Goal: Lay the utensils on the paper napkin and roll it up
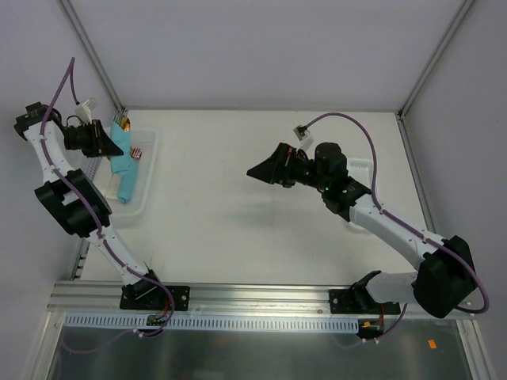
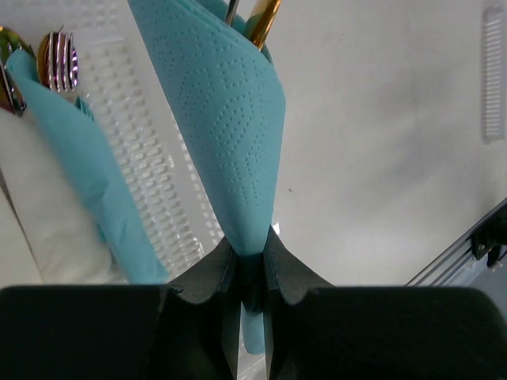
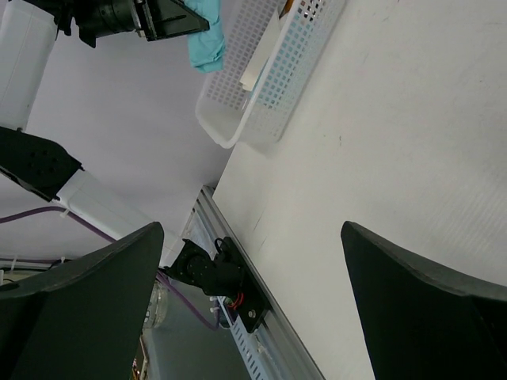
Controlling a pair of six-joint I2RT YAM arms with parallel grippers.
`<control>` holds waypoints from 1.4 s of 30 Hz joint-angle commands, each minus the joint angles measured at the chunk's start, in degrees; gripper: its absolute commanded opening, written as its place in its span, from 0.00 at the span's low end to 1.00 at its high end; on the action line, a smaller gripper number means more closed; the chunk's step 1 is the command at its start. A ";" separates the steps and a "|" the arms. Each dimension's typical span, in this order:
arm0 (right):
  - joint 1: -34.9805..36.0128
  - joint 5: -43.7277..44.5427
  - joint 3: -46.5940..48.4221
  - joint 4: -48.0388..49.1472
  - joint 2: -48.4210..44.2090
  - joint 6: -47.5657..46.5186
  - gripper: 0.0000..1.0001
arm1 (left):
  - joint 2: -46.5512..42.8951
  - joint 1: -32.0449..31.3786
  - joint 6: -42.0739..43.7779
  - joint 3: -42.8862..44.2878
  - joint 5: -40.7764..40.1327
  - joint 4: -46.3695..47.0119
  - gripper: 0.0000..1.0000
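My left gripper [image 1: 109, 142] is shut on a rolled turquoise paper napkin [image 2: 238, 119] and holds it over the white basket [image 1: 146, 178] at the far left. Brownish-gold utensil tips [image 2: 265, 20] stick out of the roll's far end. A second turquoise roll [image 2: 87, 166] lies in the basket with shiny fork tines [image 2: 59, 59] at its end; it also shows in the top view [image 1: 125, 188]. My right gripper [image 1: 260, 171] is open and empty above the middle of the table, pointing left towards the basket [image 3: 261, 95].
The basket is perforated white plastic and sits against the left wall. A metal rail [image 1: 261, 305] runs along the table's near edge. A small white perforated piece [image 1: 360, 166] lies under the right arm. Frame posts stand at the back corners.
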 commanded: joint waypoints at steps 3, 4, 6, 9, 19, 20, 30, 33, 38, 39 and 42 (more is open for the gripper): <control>-1.07 -1.71 -1.22 1.12 1.50 -0.54 0.99 | 4.29 0.96 6.98 3.69 -5.04 -6.05 0.00; -1.33 -1.97 -1.22 1.12 1.67 -0.45 0.99 | 5.78 1.05 7.07 3.95 -5.57 -6.05 0.00; -1.68 -2.58 -1.22 1.21 2.38 -0.36 0.99 | 7.63 1.05 6.46 4.48 -6.97 -5.96 0.00; -2.21 -3.37 -1.31 1.12 3.60 -0.10 0.99 | 11.24 0.79 5.67 6.14 -8.99 -5.87 0.00; -2.92 -4.52 -1.66 1.74 6.24 0.78 0.99 | 18.36 -1.67 1.45 7.21 -11.73 -3.94 0.00; -3.00 -4.69 -1.66 1.74 6.42 0.78 0.99 | 18.71 -1.76 1.18 7.20 -11.64 -3.94 0.00; -3.44 -5.31 -2.10 1.74 7.30 1.13 0.99 | 21.61 -2.38 -3.13 5.36 -13.31 0.10 0.00; -3.53 -5.48 -2.01 1.74 7.74 1.22 0.99 | 22.14 -2.73 -3.21 5.10 -13.22 0.45 0.00; -3.53 -5.66 -2.10 1.83 8.00 1.48 0.99 | 23.20 -2.90 -3.83 4.92 -13.05 0.54 0.00; -3.53 -5.66 -2.10 1.74 8.00 1.48 0.99 | 23.20 -2.91 -3.74 4.74 -12.78 0.54 0.00; -3.62 -5.84 -2.10 1.83 8.27 1.40 0.99 | 23.02 -3.17 -3.74 3.78 -12.08 0.72 0.00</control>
